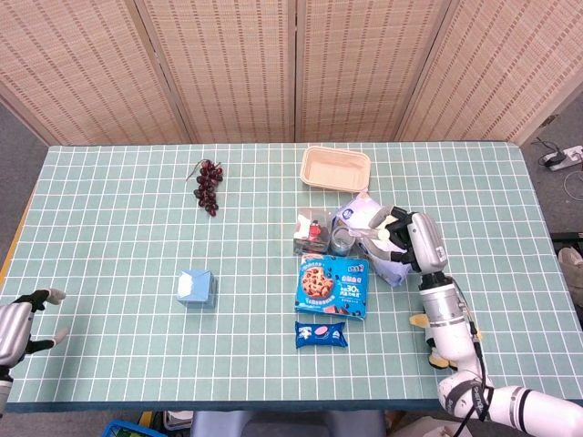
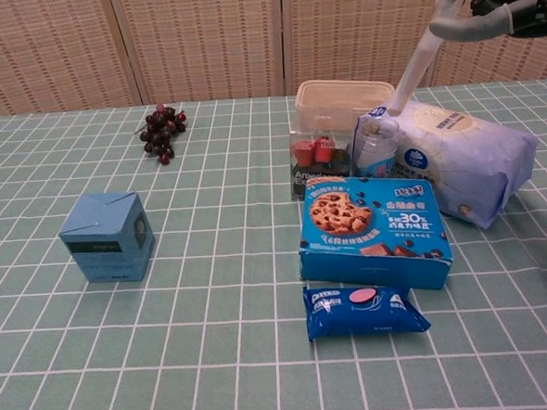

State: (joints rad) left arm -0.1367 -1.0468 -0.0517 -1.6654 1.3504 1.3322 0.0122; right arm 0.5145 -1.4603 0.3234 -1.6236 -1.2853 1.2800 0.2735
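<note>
Presently the right hand (image 1: pixel 407 241) hovers over the white wipes pack (image 2: pixel 463 151), fingers (image 2: pixel 467 28) extended and apart, holding a white tube. Small jar (image 2: pixel 376 145) stands just beside, nearer the cookie box (image 2: pixel 375 228). Advise moving gently without toppling neighbours.

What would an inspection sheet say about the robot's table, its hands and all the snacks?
Surface: green checked table, level.
Job's things: wipes pack and small jar, nearest the right hand.
Clutter: cookie box, blue snack packet, blue carton, grapes, beige tray, clear box with red items.
Hands: right hand above the wipes pack, holding a white tube; left hand at the table edge, fingers apart.
Cables: power strip on the floor.
Surroundings: woven screens.
</note>
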